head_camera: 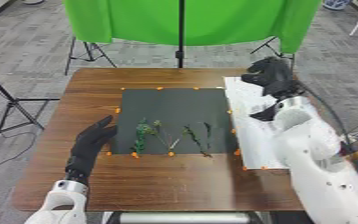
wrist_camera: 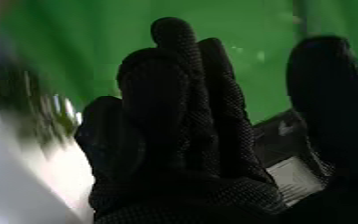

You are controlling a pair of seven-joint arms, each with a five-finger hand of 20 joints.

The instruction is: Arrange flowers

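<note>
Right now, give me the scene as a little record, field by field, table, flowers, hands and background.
surface: brown table
flowers: thin stems, near half of dark mat
right of mat: white sheet
left hand: left of mat, fingers extended
right hand: by the sheet's far end, fingers partly curled
background: green cloth

Green cloth (head_camera: 131, 22) above grey floor (head_camera: 144, 59)
</note>
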